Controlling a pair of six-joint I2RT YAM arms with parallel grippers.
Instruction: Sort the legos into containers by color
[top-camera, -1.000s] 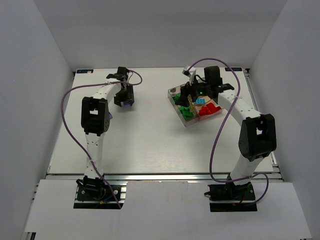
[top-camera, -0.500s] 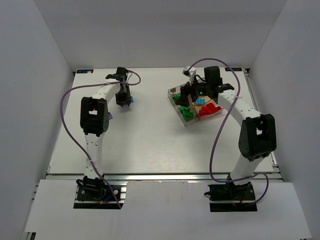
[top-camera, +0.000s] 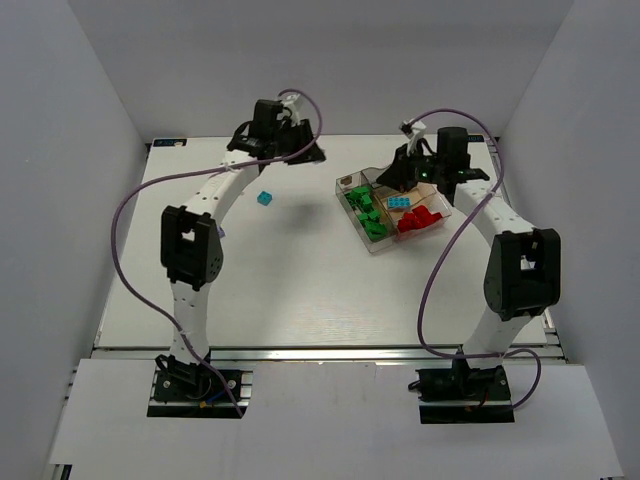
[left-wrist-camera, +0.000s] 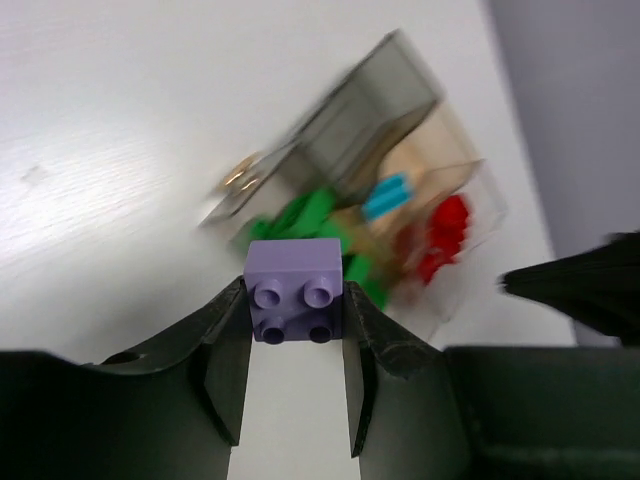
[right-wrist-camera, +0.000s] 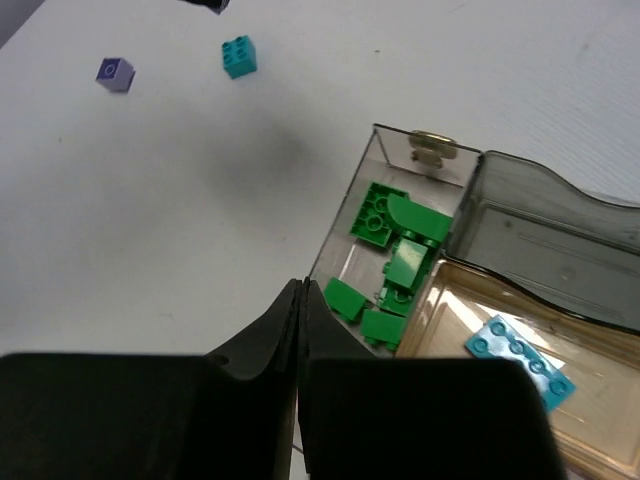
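My left gripper hangs in the air left of the tray, shut on a light purple brick whose studs face the camera. The tray looks blurred in the left wrist view, with green, cyan and red bricks in separate sections. My right gripper is shut and empty above the back part of the tray, beside the green bricks. A cyan plate lies in the neighbouring section. On the table lie a cyan brick and a purple brick.
The red bricks pile up at the tray's right end. White walls close in the table at the back and on both sides. The left arm's purple cable loops out to the left.
My left gripper rose from the table with the purple brick and swung right toward the tray, uncovering the cyan brick. My right gripper shut above the tray.
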